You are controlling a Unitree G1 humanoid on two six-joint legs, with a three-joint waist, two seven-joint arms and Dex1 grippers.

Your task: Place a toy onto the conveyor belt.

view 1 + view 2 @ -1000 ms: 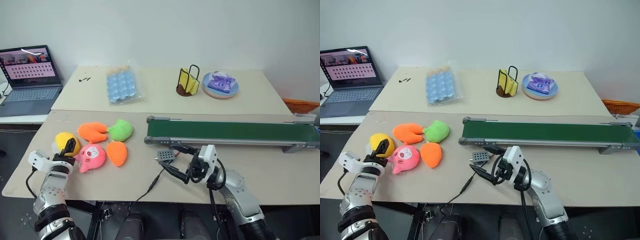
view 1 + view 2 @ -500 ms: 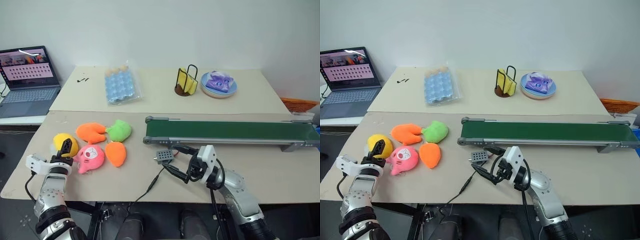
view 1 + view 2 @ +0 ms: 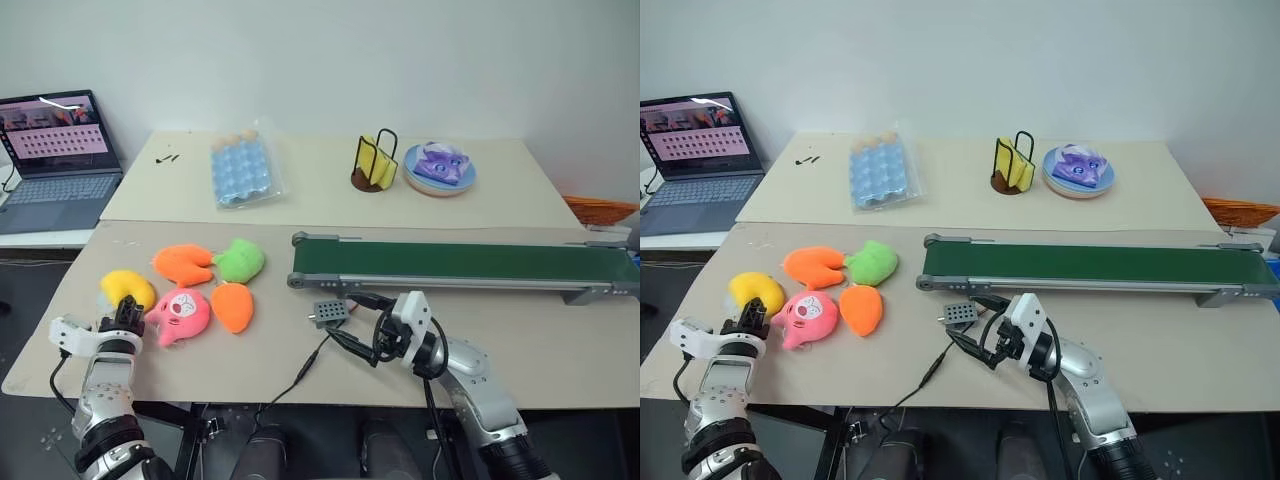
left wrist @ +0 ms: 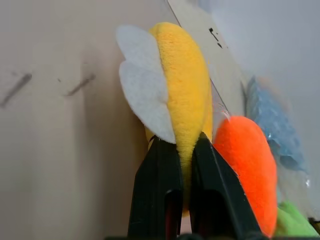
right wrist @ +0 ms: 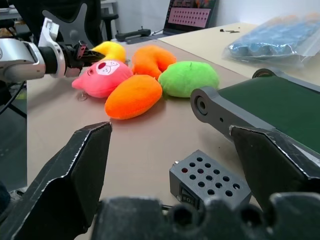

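Note:
The toy [image 3: 128, 288], a yellow plush with a whitish felt patch, lies at the near left of the table, squeezed into a crescent. My left gripper [image 3: 127, 313] is shut on its near edge; in the left wrist view both black fingers [image 4: 157, 185] pinch the yellow plush [image 4: 182, 100]. The conveyor belt [image 3: 460, 262], dark green with grey rails, runs across the right half of the table. My right gripper [image 3: 352, 320] is open in front of the belt's left end, holding nothing. In its wrist view it [image 5: 172, 145] faces the belt's roller end [image 5: 220, 107].
A pink pig plush [image 3: 183, 313], an orange carrot plush [image 3: 233, 306], another orange plush [image 3: 183, 263] and a green plush [image 3: 242, 261] crowd beside the toy. A grey perforated box [image 3: 330, 311] with a cable lies by the right gripper. At the back stand a laptop [image 3: 60, 150], a blue bag [image 3: 240, 172], a sponge rack [image 3: 375, 165] and a plate [image 3: 440, 168].
My left gripper has closed on the yellow toy, which went from round to pinched and curved. The right gripper has stayed open in place.

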